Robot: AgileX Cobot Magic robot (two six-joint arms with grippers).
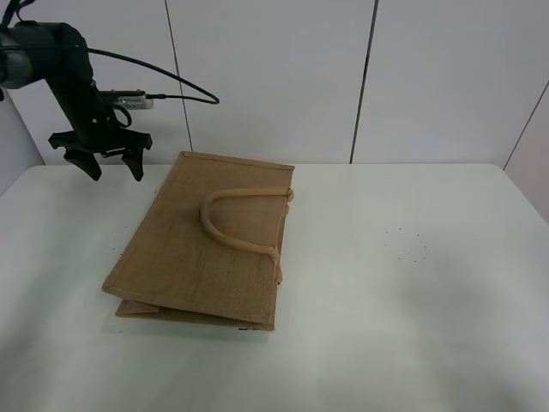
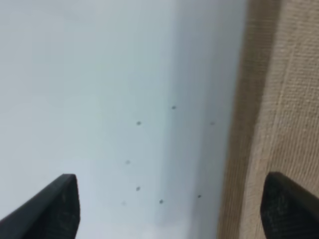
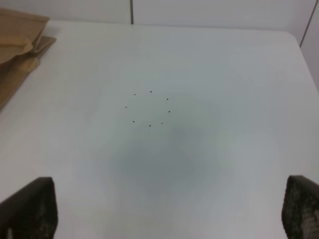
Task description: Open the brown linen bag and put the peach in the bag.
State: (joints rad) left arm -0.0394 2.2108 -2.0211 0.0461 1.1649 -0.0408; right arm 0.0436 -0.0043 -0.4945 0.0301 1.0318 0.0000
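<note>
The brown linen bag (image 1: 206, 245) lies flat and folded on the white table (image 1: 412, 283), left of centre, with one beige loop handle (image 1: 236, 219) on top. My left gripper (image 1: 110, 165) hangs open and empty above the table's back left, just beyond the bag's far left corner. In the left wrist view the bag's edge (image 2: 279, 99) runs along one side between the spread fingertips (image 2: 57, 204). My right gripper (image 3: 167, 209) is open and empty; it is out of the exterior view. A corner of the bag (image 3: 17, 47) shows in the right wrist view. The peach is not in view.
A ring of small dark dots (image 1: 407, 245) marks the table right of the bag; it also shows in the right wrist view (image 3: 148, 107). White wall panels (image 1: 274, 77) stand behind the table's back edge.
</note>
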